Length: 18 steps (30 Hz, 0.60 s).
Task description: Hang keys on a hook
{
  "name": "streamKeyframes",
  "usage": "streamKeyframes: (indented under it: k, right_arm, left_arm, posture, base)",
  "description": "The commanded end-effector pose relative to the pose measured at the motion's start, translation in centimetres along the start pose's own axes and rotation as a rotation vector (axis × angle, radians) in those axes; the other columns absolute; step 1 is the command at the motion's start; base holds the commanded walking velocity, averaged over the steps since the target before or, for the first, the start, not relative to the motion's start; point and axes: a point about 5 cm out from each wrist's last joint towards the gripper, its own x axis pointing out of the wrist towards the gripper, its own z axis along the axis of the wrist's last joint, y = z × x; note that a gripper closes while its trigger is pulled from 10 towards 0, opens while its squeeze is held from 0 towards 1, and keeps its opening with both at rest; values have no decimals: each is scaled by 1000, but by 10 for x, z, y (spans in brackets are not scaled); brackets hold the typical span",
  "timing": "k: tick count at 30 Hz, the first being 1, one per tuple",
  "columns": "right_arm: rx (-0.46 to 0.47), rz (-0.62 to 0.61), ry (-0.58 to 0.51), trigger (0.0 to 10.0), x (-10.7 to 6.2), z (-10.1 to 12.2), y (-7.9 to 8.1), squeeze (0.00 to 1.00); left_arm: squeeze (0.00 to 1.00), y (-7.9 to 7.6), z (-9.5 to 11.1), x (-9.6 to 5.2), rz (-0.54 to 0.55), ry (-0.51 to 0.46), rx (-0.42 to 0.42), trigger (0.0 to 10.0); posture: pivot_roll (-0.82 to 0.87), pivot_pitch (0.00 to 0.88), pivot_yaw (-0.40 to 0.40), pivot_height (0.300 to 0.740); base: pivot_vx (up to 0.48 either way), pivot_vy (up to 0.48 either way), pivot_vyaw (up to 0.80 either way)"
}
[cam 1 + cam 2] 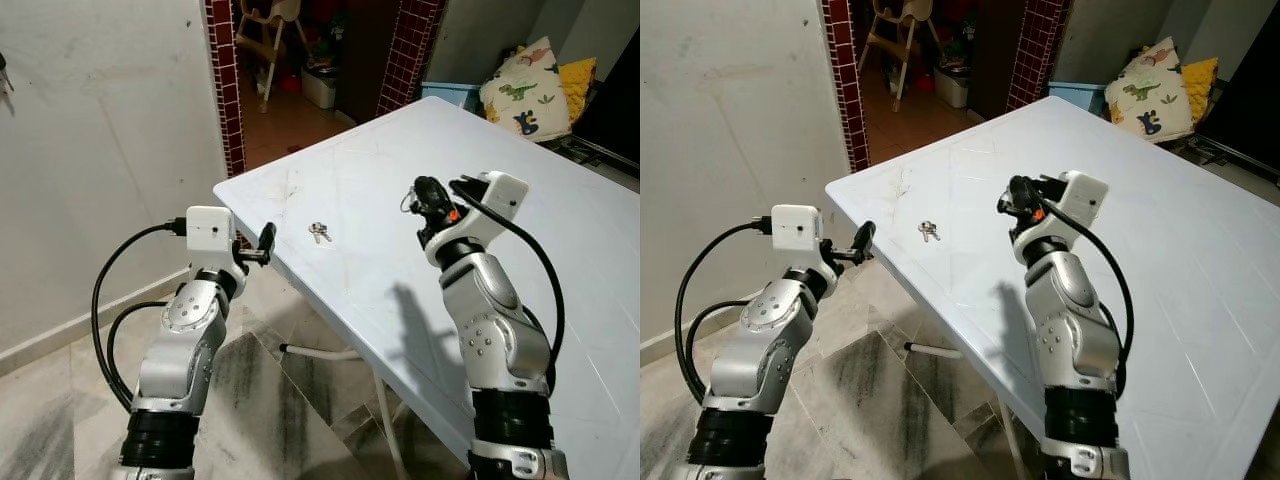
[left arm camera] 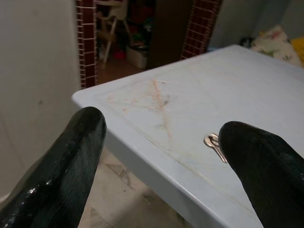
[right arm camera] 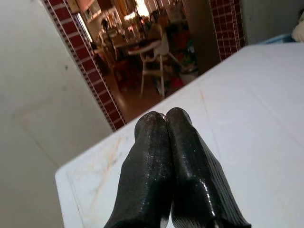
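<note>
White walls and a red brick doorway stand behind one big pale blue table. Two silver arms reach out. One left gripper sits just off the table's near edge, fingers wide apart and holding nothing. One right gripper hangs over the table, fingers pressed together, holding a small metal ring. One small bunch of keys lies flat between them, nearer the left gripper, long side pointing toward the robot.

No writing, label or number can be read anywhere.
</note>
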Motion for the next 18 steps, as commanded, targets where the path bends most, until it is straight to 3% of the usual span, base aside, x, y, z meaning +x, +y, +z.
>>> streamKeyframes:
  k: [1,18]
  right_arm:
    - [-19,6,9,10000,-2,0,3,0]
    - [0,-4,23,10000,-3,-6,8,0]
  left_arm:
    - [0,5,-1,1,34,4,-10,10000]
    - [0,9,-1,3,40,35,-15,10000]
  posture:
    - [153,0,-53,740]
    - [183,0,-49,740]
  base:
    - [0,0,800]
    - [0,0,793]
